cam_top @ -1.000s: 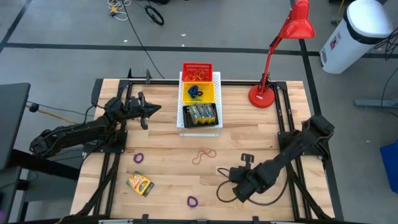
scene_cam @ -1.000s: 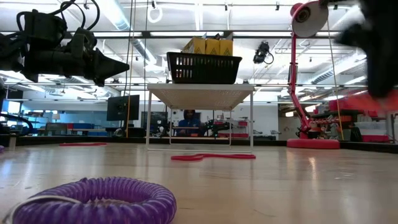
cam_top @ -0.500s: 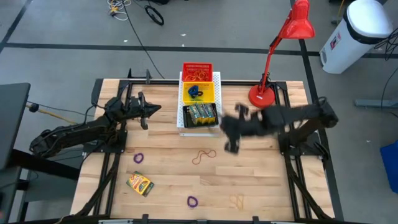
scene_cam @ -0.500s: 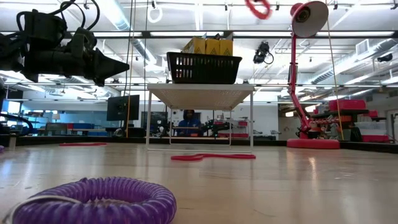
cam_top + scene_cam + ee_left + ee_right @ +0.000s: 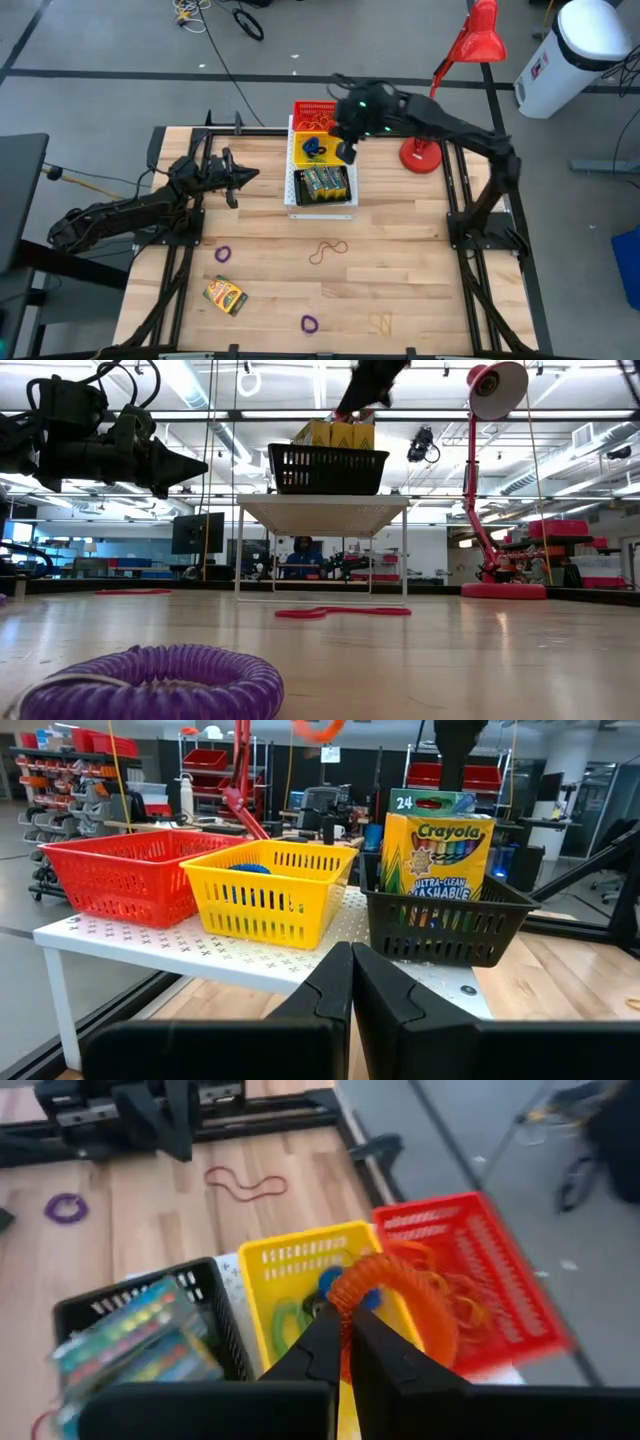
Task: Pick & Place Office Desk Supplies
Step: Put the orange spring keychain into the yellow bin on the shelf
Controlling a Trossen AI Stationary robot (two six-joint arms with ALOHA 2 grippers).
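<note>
My right gripper (image 5: 345, 1342) is shut on an orange coiled elastic loop (image 5: 412, 1302), high above the yellow basket (image 5: 318, 150) on the white perforated board (image 5: 348, 126). From the left wrist, that loop (image 5: 318, 728) shows above the baskets. The red basket (image 5: 316, 113) holds rubber bands. The black basket (image 5: 322, 186) holds crayon boxes (image 5: 436, 860). On the table lie one crayon box (image 5: 226, 295), two purple loops (image 5: 222, 254) (image 5: 309, 323) and rubber bands (image 5: 327, 250) (image 5: 381, 322). My left gripper (image 5: 238, 180) waits shut, level, left of the board. My right gripper pinches the orange loop at one spot on its coiled ring (image 5: 342, 1302) between its two fingers. The fingers slant down from the table's right side. The loop is lifted clear and stands out beyond the fingertips, over the yellow and red baskets.
A red desk lamp (image 5: 440, 95) stands at the far right, close behind my right arm. The black frame rails (image 5: 455, 215) run along both table sides. Bare wood lies between the board and the near edge.
My right gripper has risen from low at the near right of the table. It has swung toward the far edge, carrying the orange loop, and now stands above the baskets, turned and tipped down. A rubber band lies where the gripper was.
</note>
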